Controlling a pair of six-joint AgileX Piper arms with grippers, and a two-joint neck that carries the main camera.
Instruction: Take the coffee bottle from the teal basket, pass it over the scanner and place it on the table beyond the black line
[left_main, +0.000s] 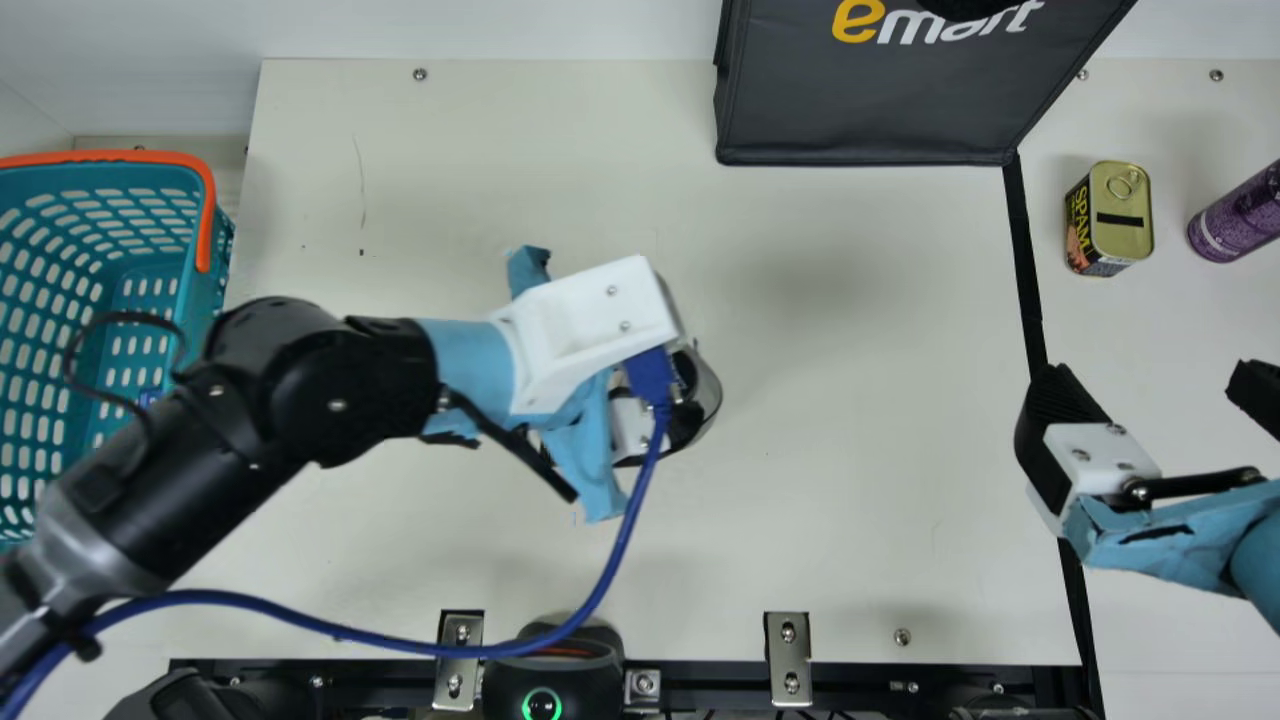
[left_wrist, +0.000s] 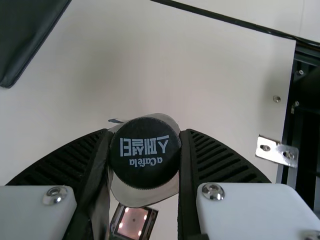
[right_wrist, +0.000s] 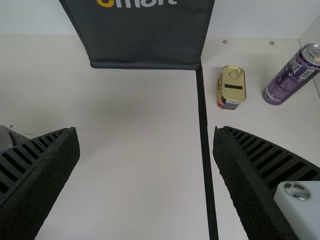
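Bottle (left_wrist: 142, 197): it's clamped between the fingers of my left gripper (left_wrist: 146, 134), close by the scanner (left_wrist: 132, 221) and well left of the line (left_main: 1024, 270). Working left to right, the basket (left_main: 150, 180) sits farthest left of the line, then comes that gripper, then the bag (left_main: 870, 110), which reaches the line's far end. My right gripper (left_main: 1150, 385) hangs at the line and just right of it, fingers apart and holding nothing. Spam (left_main: 1120, 212) and the purple can (left_main: 1240, 215) stand beyond the line.

I judge the scan to be the step in hand. I'd bring the code round to the lit window with small wrist turns, keeping my grip even – a smooth, round bottle could twist or slip. After that I'd lift clear of the scanner before carrying right, with the right gripper out of the path, and lower upright beyond the line, apart from the cans.

The left wrist view gives me the cap (left_wrist: 145, 152) face-on and the window beside the bottle; from the main view my own gripper covers much of that spot – but there I get the basket and the landing area.
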